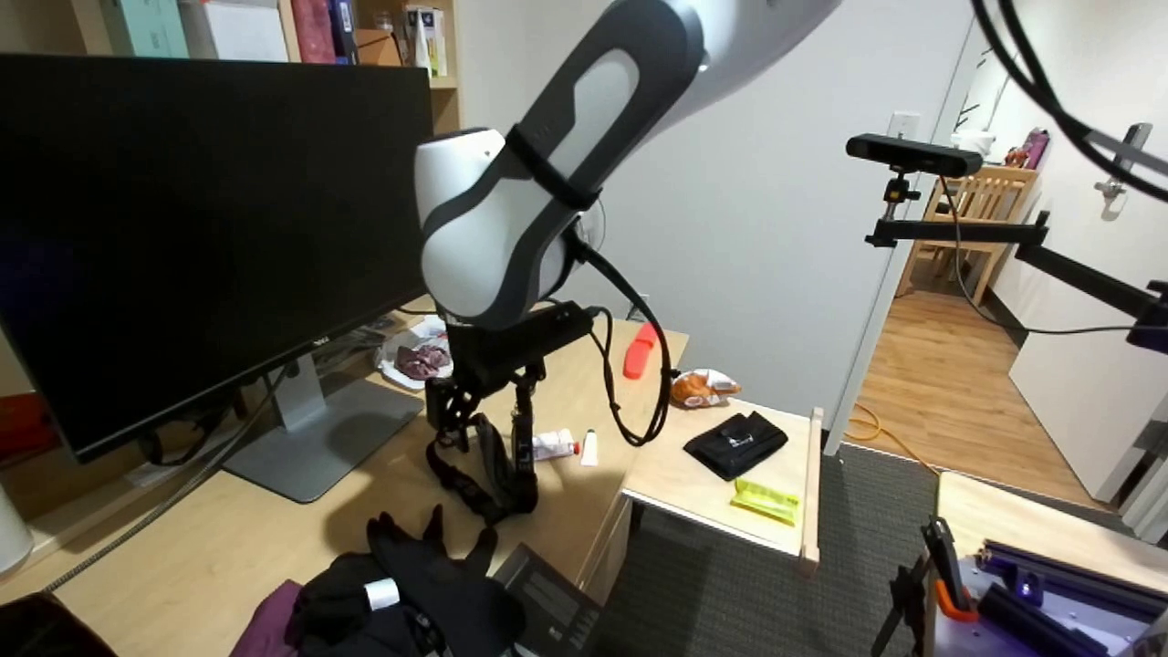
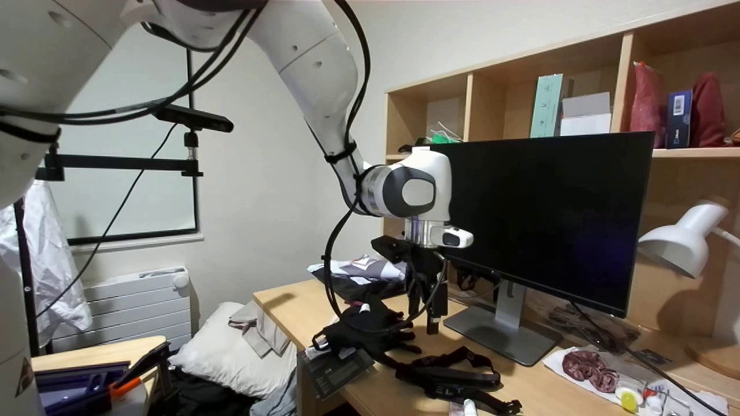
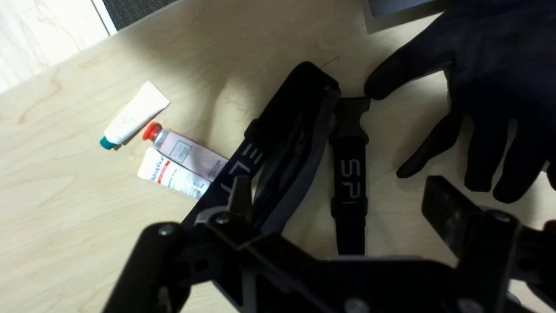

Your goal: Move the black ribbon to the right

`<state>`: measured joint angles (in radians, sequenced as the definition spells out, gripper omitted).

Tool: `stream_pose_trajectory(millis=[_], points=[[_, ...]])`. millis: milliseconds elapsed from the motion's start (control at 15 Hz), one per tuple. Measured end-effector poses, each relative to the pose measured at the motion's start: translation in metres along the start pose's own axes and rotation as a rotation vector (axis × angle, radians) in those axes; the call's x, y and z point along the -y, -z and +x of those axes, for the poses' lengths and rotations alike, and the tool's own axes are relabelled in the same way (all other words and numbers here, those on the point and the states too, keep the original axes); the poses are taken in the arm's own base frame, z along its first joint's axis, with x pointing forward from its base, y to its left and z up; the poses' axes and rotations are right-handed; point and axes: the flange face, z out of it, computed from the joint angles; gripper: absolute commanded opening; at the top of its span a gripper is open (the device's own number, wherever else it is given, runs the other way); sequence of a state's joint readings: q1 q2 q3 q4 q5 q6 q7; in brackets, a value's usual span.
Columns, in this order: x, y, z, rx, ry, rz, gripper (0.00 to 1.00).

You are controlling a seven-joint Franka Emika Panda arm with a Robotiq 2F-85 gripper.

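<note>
The black ribbon, a floppy black strap bundle with white lettering, lies on the wooden desk in loops and tails. It shows in both exterior views and in the wrist view. My gripper is open with nothing held. It points down above the ribbon, and one lettered tail lies between its fingers in the wrist view. The near part of the ribbon is hidden behind the gripper body there. The gripper also shows in both exterior views; the fingertips appear above the desk, not touching the ribbon.
Black gloves lie beside the ribbon, with a dark flat box under them. Small tubes touch or adjoin the ribbon's other side. A monitor stands behind. A side shelf holds a black pouch and a yellow packet.
</note>
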<state>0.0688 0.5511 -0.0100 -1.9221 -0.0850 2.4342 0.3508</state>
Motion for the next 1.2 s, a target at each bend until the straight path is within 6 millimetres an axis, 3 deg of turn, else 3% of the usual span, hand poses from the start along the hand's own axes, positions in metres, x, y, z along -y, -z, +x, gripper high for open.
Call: stream_pose_trajectory(millis=[467,1200], points=[[-0.005,-0.041,0.029,0.008,-0.061,0.02,1.0],[-0.038,-0.099,0.047,-0.021,-0.181,0.069,1.0]])
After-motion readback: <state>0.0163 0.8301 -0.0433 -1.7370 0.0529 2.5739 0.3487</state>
